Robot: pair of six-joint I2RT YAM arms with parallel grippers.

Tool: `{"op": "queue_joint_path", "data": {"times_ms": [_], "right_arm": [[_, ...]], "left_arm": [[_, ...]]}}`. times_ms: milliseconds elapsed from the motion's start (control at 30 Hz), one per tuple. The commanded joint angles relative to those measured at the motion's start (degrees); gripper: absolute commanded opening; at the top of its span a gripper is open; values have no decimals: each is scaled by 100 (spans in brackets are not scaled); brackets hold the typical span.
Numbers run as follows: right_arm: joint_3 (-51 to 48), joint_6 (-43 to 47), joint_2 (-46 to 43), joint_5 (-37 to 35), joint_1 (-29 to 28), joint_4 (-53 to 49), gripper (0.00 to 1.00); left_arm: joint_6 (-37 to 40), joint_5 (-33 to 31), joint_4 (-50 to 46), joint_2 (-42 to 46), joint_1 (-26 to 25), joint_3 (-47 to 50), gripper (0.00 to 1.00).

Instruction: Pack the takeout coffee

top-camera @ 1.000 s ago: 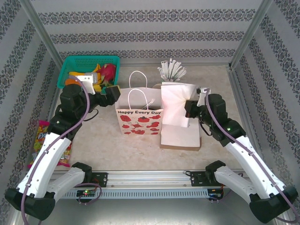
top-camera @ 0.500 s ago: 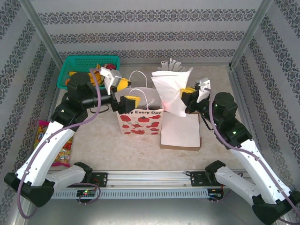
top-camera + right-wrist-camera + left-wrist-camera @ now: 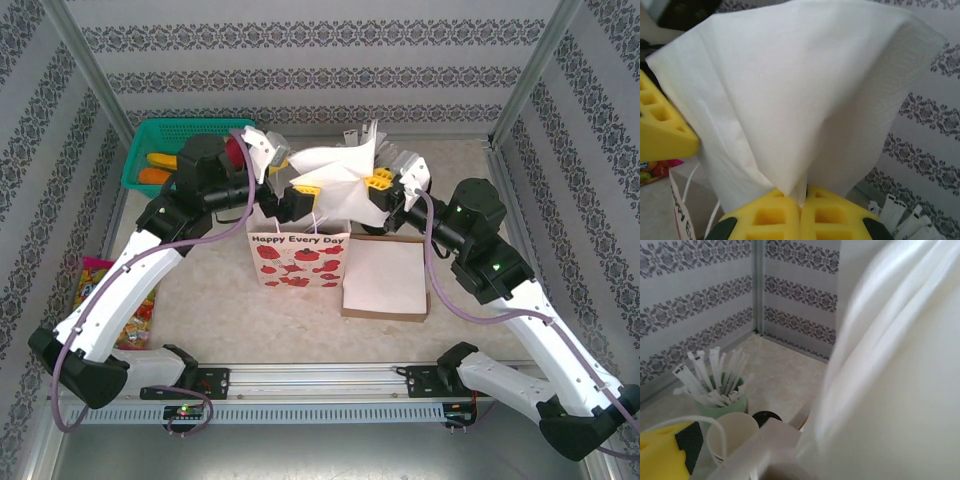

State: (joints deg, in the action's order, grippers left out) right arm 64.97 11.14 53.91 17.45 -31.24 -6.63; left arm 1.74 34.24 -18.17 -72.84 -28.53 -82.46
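Observation:
The takeout coffee shows as a black lid [image 3: 766,417] behind the bag's rim, its body hidden. My right gripper [image 3: 380,184] is shut on a white napkin [image 3: 335,172], held above the paper bag [image 3: 297,258]. In the right wrist view its yellow fingertips [image 3: 765,215] pinch the napkin [image 3: 800,85] at the lower corner. My left gripper [image 3: 298,196] stands open against the napkin's left side, over the bag's mouth. One of its yellow fingers [image 3: 660,450] shows at the lower left of the left wrist view, with the napkin [image 3: 890,370] blurred close on the right.
A green cup of white-wrapped sticks [image 3: 715,390] and lidless cream cups [image 3: 732,435] stand behind the bag. A napkin stack [image 3: 385,282] lies right of the bag. A green basket [image 3: 150,135] sits at the back left, candy packets [image 3: 95,290] along the left edge.
My right gripper has lifted the napkin off the stack and carried it left and up over the bag. The left arm has swung right, up to the napkin.

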Motion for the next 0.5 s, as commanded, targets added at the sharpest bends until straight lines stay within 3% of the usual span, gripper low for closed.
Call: {"op": "queue_joint_path", "data": {"times_ms": [0,133,300,467], "right_arm": [[290,332,134,751,-75,-33,0],[629,518,400,1233,-90,-556,0],[1252,687,885,2303,-75,-1273,0],[1722,962,1274,2914,-59,-1667,0]], "left_arm": [[312,-283,121,-129,-65,-324,100],[727,-118,85,-227,-48,-459,98],[2261,1955,-1358,-566,3,-1137,91],[2534,2386,-1336,-566,334,-1255,89]]}}
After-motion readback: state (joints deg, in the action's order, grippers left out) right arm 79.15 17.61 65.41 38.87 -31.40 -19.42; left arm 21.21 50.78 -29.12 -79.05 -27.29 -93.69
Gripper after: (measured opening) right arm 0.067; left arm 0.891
